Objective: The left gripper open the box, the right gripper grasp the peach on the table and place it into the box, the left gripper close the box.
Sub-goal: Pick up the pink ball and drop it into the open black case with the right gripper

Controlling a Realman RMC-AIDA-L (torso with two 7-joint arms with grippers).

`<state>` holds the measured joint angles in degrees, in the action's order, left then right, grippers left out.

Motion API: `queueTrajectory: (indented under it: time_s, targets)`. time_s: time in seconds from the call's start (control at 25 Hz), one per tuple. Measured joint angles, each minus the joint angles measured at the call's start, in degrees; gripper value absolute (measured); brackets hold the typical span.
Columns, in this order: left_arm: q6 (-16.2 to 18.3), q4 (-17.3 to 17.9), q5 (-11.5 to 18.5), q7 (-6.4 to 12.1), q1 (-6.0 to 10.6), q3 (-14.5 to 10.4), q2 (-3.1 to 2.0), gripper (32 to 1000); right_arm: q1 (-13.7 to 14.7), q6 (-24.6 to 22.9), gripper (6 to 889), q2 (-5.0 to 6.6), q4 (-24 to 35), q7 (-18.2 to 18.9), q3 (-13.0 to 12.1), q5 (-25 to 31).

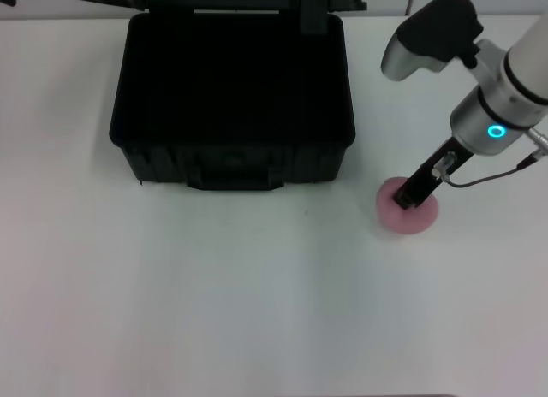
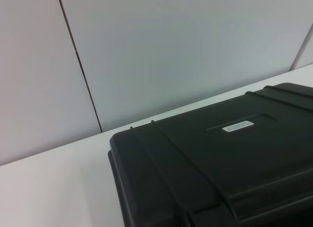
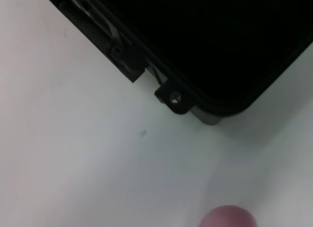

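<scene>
The peach [image 1: 408, 210] sits on the bench [image 1: 257, 311] right of the open box [image 1: 231, 97]. The right gripper [image 1: 404, 198] is down on it; whether its jaws pinch it, I cannot tell. It looks light, soft and bruisable, best pinched gently at the top.

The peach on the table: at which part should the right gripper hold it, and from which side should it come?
Grip the peach at its top, coming from above. It is round, sits on the table apart from the open box, and nothing stands around it, so the top can be reached. The right gripper is already down over it; whether its fingers have closed on it, I cannot tell.
</scene>
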<state>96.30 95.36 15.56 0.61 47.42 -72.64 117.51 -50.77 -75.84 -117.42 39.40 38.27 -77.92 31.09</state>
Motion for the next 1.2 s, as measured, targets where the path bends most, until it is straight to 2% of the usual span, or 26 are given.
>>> queueTrajectory:
  time_s: [0.2, 0.36, 0.52, 0.68, 0.76, 1.0, 1.2]
  targets:
    - [0.03, 0.0, -0.01, 0.09, -0.24, 0.04, 0.0, 406, -0.01, -2.96, 35, 0.62, 1.67, 1.18, 3.29, -0.01]
    - [-0.01, 0.0, -0.01, 0.1, -0.49, 0.04, -0.04, 406, 0.75, -6.18, 35, 1.4, 5.88, 1.93, 6.03, 0.02]
    - [0.0, 0.0, -0.02, 0.1, -0.49, 0.04, -0.07, 406, 1.96, -10.08, 36, 1.58, 12.01, 3.54, 11.11, 0.03]
    - [0.03, 0.0, -0.06, 0.1, -0.56, 0.04, -0.08, 406, 2.23, -12.74, 36, 1.59, 15.4, 5.44, 15.55, 0.69]
    - [0.07, 0.0, -0.1, 0.09, -0.58, 0.04, -0.09, 406, 2.31, -13.15, 36, 1.64, 15.99, 6.1, 16.27, 2.41]
    - [0.14, 0.0, -0.14, 0.1, -0.67, 0.04, -0.09, 406, 2.93, -13.06, 36, 2.89, 16.29, 7.29, 16.44, 8.57]
    - [0.14, 0.0, -0.15, 0.1, -0.67, 0.04, -0.09, 406, 3.03, -12.4, 36, 2.96, 16.33, 8.23, 16.57, 8.95]
